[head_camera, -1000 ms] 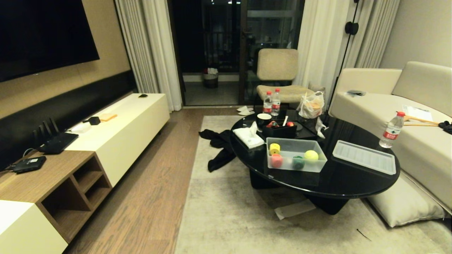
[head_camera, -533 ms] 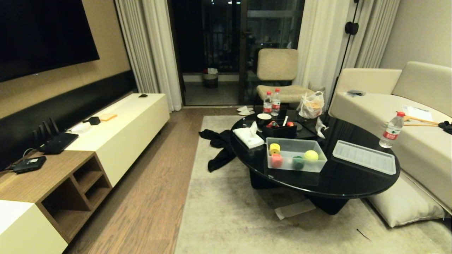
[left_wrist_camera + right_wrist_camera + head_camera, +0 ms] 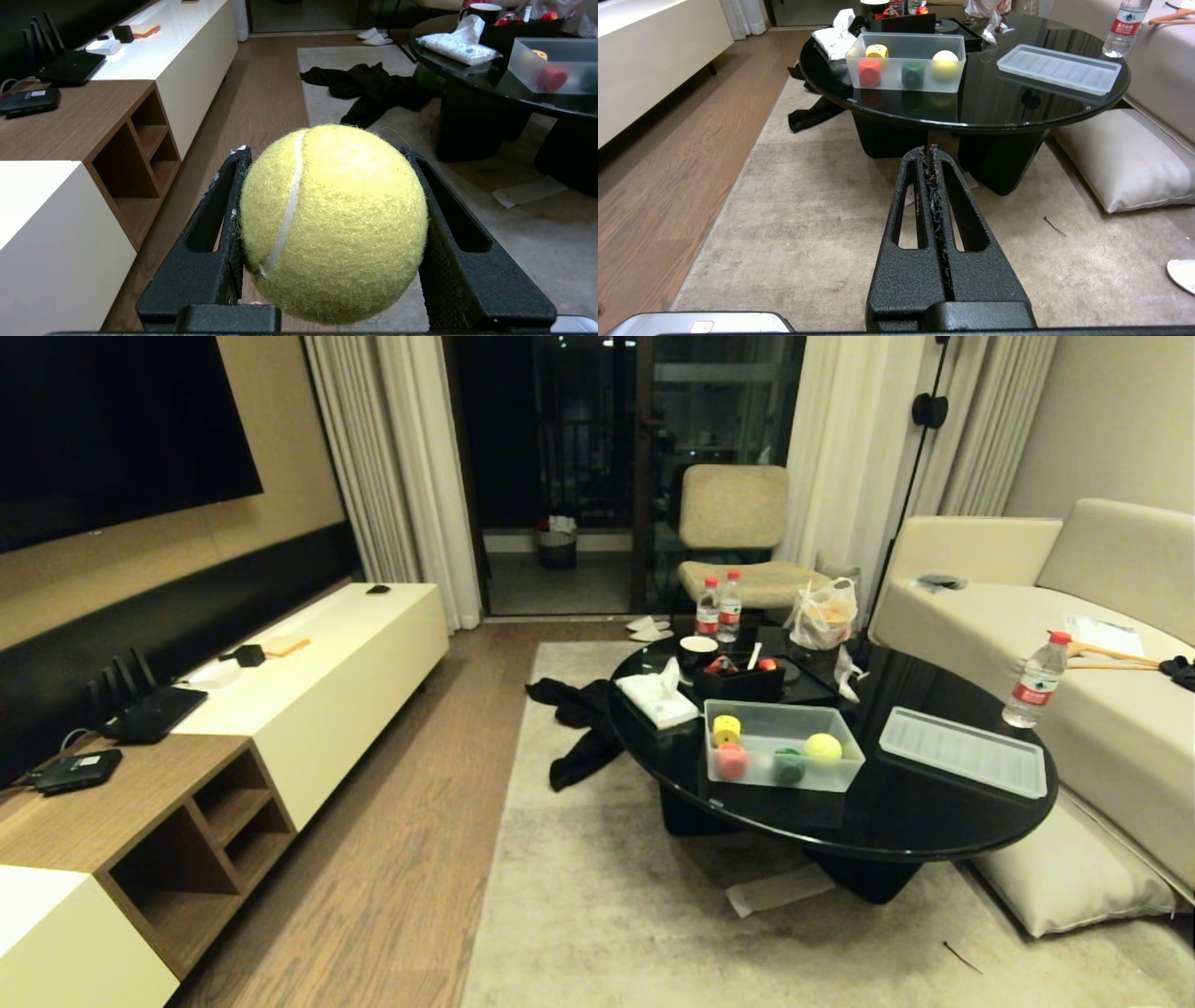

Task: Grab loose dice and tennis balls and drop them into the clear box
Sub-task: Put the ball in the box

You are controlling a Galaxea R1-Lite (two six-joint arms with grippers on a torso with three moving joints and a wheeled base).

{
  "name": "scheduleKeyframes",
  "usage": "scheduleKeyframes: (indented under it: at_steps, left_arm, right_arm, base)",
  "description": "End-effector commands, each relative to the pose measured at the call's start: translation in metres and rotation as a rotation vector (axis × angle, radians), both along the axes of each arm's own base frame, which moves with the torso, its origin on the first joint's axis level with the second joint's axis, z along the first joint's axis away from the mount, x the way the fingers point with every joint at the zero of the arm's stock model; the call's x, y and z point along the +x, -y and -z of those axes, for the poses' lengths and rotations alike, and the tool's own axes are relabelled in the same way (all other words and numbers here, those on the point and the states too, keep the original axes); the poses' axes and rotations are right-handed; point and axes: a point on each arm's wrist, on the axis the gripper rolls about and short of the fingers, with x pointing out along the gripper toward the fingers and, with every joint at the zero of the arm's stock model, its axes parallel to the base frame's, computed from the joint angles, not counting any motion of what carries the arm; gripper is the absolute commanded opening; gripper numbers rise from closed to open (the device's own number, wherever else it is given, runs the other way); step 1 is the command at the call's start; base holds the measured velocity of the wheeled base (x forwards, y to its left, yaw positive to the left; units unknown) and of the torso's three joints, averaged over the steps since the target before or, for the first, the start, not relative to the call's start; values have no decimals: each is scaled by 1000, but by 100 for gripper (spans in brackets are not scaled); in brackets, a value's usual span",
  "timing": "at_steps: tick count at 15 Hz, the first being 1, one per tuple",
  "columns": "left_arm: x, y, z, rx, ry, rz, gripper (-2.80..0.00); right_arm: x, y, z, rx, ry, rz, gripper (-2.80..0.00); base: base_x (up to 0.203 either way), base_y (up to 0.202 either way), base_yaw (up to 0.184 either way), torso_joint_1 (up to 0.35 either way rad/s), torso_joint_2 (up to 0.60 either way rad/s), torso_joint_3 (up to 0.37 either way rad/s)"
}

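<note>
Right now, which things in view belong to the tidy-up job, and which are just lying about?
Job:
- tennis ball held in left gripper
- second tennis ball in clear box
- lid beside the box

Lying about:
- tissue pack
- black organiser
- bottle on the table near the sofa
- dark clothes on the rug

Home living room: sofa point(image 3: 1027, 616), wall television point(image 3: 103, 429), coffee table point(image 3: 896, 812).

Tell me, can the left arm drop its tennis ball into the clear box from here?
Probably not yet. The left tool grips the tennis ball over the rug, well short of the clear box, which sits open across the table.
</note>
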Motion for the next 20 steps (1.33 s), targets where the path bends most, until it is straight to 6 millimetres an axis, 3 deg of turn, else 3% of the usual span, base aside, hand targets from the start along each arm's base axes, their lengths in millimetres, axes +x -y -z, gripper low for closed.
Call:
scheduleKeyframes:
  at_steps: [1, 20]
  left_arm:
    - [0, 0, 0, -1, -2, 0, -280]
    - [0, 0, 0, -1, -2, -1, -280]
  right_arm:
    - [0, 0, 0, 0, -2, 0, -280]
    - [0, 0, 0, 0, -2, 1, -280]
  base:
    - [0, 0, 0, 0, 0, 0]
    - [0, 0, 0, 0, 0, 0]
